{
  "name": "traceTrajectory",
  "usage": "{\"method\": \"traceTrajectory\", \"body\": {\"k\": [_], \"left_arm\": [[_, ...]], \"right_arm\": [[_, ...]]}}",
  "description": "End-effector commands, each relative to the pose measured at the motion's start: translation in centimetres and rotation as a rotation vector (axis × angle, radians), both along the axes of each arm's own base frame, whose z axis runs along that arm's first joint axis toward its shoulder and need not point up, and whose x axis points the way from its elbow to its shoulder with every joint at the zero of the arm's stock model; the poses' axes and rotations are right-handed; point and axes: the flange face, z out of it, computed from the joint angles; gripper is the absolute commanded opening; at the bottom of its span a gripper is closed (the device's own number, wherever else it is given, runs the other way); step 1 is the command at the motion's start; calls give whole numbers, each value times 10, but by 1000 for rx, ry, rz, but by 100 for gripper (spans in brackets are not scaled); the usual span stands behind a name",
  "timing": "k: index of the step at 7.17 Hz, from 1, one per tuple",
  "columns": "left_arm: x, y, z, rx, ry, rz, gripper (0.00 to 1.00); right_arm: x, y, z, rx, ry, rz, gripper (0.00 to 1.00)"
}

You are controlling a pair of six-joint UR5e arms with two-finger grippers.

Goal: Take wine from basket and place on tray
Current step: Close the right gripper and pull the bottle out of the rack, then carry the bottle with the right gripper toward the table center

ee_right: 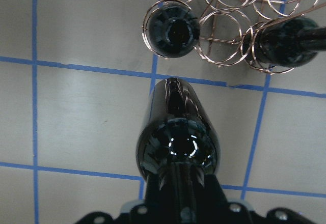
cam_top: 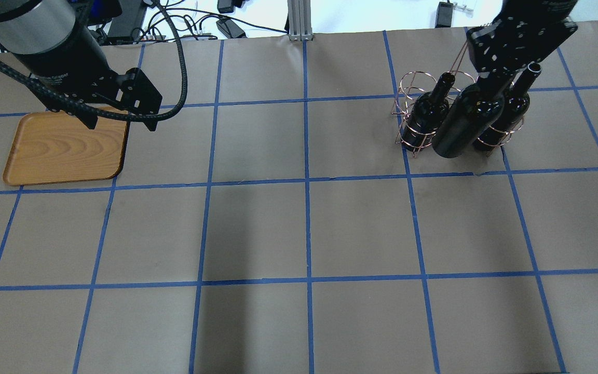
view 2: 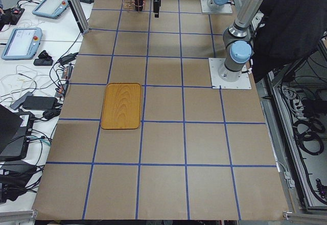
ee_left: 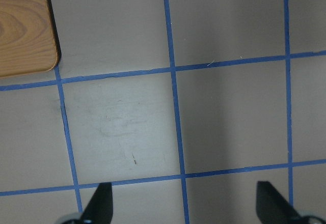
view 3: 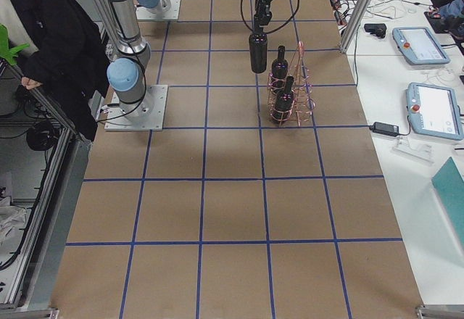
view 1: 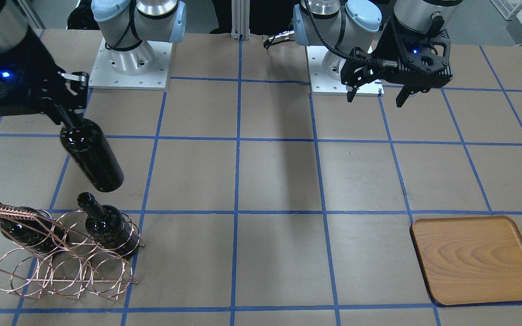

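Glossy black glass wine (view 1: pixel 91 154) (short-necked), copper wire basket (view 1: pixel 63 254)

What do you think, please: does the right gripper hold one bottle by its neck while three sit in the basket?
Not quite: only two bottles sit in the basket, as the front-facing view shows; the right gripper does hold one bottle by its neck.

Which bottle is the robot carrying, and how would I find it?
Find the copper wire basket at one end of the blue-lined table. Two black bottles sit in its loops. The wine is the third black bottle, beside the basket: it alone hangs in the air, gripped by its neck in the right gripper.
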Motion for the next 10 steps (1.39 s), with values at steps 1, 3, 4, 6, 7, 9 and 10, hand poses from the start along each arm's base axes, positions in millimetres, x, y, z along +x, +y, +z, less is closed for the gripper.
{"method": "traceTrajectory", "body": {"k": [1,3,4,6,7,9,10], "left_arm": [[0,0,0,0,-1,-2,100],[0,0,0,0,-1,-2,100],[1,0,0,0,-1,0,100],[2,0,1,-2,-1,0,100],[2,0,1,-2,-1,0,100],[4,0,2,-3,-2,3,100],[5,1,4,-6,-2,4,100]], "right_arm": [[86,2,-21,-7,-16,-90,0],[183,5,-57,-41,-13,-172,0],[219,10,-73,-50,-14,-213,0],[279,23,-104,-59,-18,-282,0],[303,32,-114,-64,-21,-301,0],[324,39,-130,-56,-18,-301,0],[334,43,-138,-51,-15,-309,0]]}}
